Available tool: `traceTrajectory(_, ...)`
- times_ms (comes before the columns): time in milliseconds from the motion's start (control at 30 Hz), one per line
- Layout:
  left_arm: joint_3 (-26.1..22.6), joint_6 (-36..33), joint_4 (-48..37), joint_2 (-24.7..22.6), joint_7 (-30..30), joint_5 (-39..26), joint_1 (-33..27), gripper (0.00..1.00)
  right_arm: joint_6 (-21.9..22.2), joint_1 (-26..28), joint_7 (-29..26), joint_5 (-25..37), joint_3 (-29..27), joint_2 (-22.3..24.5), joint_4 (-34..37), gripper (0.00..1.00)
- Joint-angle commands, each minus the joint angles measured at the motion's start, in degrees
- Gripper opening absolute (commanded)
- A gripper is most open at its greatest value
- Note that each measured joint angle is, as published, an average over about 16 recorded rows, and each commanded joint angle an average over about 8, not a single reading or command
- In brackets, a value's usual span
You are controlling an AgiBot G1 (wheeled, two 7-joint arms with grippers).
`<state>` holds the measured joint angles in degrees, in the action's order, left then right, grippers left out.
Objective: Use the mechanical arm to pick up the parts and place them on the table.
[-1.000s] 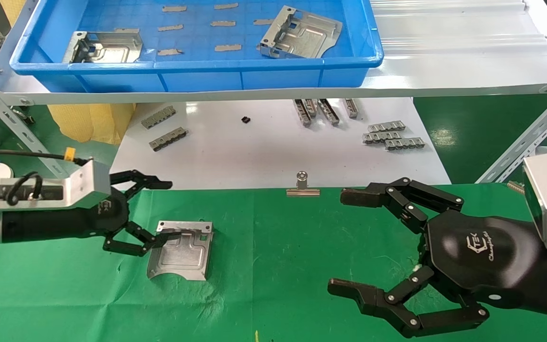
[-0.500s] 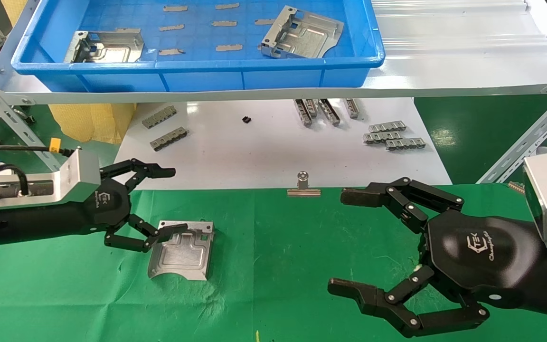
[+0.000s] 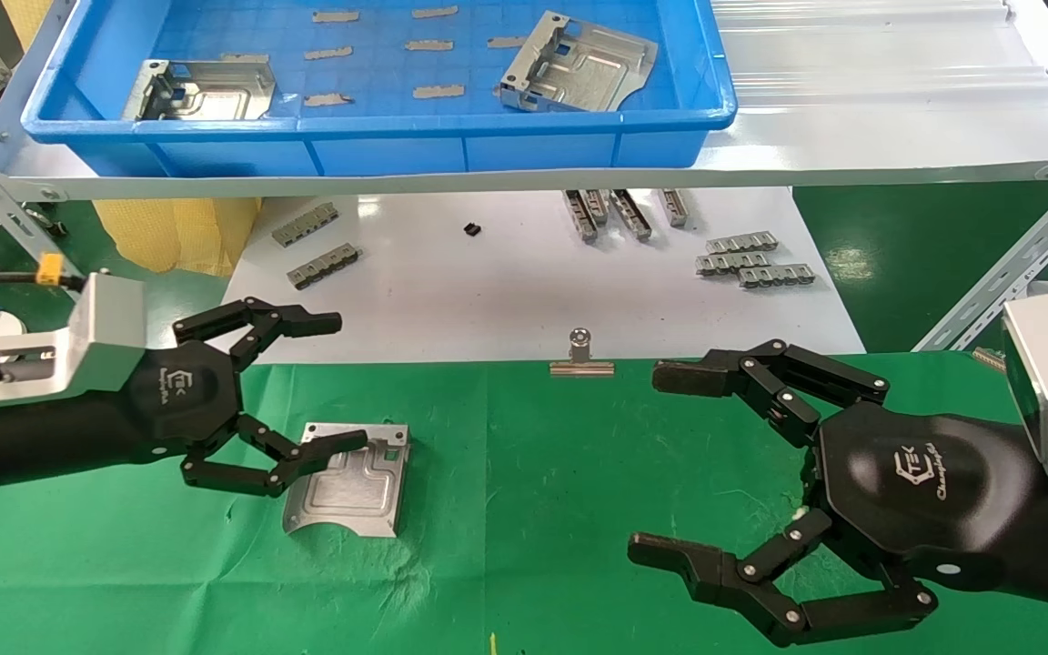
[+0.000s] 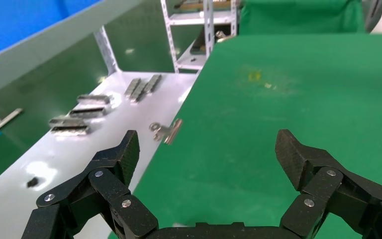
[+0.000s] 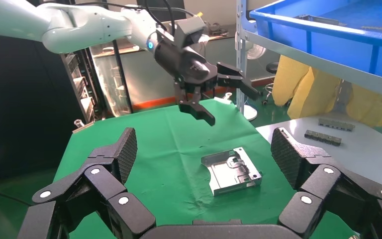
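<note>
Hovering with fingers spread wide and gripping nothing, the left end effector [image 3: 306, 387] sits above the far-left part of the green surface [image 3: 533, 509] — its lower finger reaches over the top-left corner of a silver part [image 3: 348, 482], and the right wrist view shows it clear of the metal. That part lies flat on the cloth, arc notch toward the robot. Compared with a second ago the left end effector's fingertips have shifted slightly right and risen a bit; the part hasn't budged. The right end effector [image 3: 660, 464] is parked open over the near-right surface. Both palms carry a hexagon logo reading "TEK". Two more parts [image 3: 201, 89] [image 3: 577, 64] are in the blue tray [image 3: 378, 123] on the shelf.
</note>
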<state>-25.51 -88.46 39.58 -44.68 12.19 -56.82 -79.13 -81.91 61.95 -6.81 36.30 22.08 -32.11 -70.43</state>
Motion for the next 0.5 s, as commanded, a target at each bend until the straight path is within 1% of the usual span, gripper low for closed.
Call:
traceTrajectory(33,0.71,0.21,2.55,0.72,-1.72,1.12,1.32,1.00,0.00,0.00,0.00,0.00,0.00,0.00,0.00,1.00)
traceTrajectory(500,5.68,1.66,20.36,5.78,-13.74,8.96,10.52,1.00,0.00,0.00,0.00,0.00,0.00,0.00,0.00,1.00)
